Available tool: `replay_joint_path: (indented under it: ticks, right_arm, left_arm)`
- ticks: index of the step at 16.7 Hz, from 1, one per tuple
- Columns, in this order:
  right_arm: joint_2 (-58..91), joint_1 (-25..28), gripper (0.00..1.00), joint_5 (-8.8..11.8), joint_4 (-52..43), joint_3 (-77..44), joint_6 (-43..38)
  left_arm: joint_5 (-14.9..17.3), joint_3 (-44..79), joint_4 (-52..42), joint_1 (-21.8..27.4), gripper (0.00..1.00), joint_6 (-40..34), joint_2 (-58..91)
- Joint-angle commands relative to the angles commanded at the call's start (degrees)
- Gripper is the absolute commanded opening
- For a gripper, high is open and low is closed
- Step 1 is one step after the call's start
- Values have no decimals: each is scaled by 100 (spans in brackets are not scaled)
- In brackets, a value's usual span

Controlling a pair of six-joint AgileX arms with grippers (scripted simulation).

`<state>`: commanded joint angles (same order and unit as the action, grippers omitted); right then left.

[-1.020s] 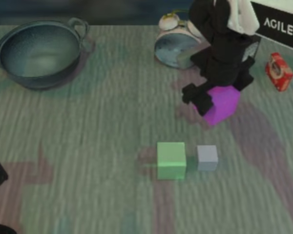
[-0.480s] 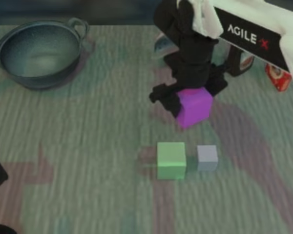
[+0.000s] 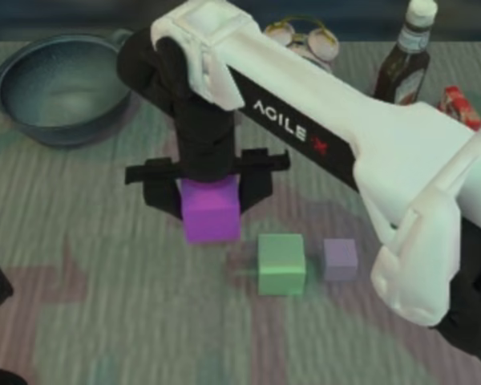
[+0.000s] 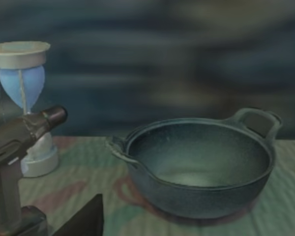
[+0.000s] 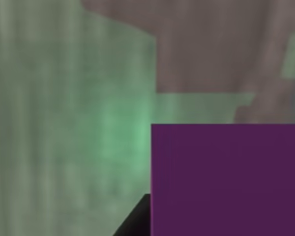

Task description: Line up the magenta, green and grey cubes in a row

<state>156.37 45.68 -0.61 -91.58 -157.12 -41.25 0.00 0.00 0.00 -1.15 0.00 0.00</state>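
1. The large matte magenta cube (image 3: 212,210) is clamped between the black fingers of the right hand (image 3: 209,191). It sits to the left of the slightly smaller light green matte cube (image 3: 281,263) and a little farther back than it. Whether it rests on the worktop (image 3: 128,305) or hangs just above cannot be told.
2. The light green cube and the much smaller pale grey matte cube (image 3: 340,259) stand near each other, apart by a narrow gap, already forming a left-to-right line on the worktop.
3. Step in hand, as judged: placing the magenta cube at the left end of that line. It is the last of the three to be set.
4. Next move, as judged: bring the cube nearer until level with the green one, keep a small gap, lower it squarely, then part the fingers. The risk is nudging the green cube.
5. Pose: the white right arm (image 3: 361,136) reaches diagonally from the near right across the worktop, wrist pointing down over the cube.
6. The right wrist view shows the magenta cube (image 5: 228,179) close under the camera.
7. The left arm is parked at the near left edge; the state of its hand cannot be told.
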Motion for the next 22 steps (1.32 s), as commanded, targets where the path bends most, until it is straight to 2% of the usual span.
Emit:
replay_joint_path:
  ticks: [4, 11, 22]
  right_arm:
    - [329, 436, 0, -31, -408, -851, -891]
    - [302, 451, 0, -25, -344, -832, -974]
    - [-374, 497, 0, -22, 1797, 2072, -983]
  left_arm:
    - [0, 0, 0, 0, 100, 0, 0]
    - [0, 0, 0, 0, 100, 0, 0]
    - [0, 0, 0, 0, 100, 0, 0]
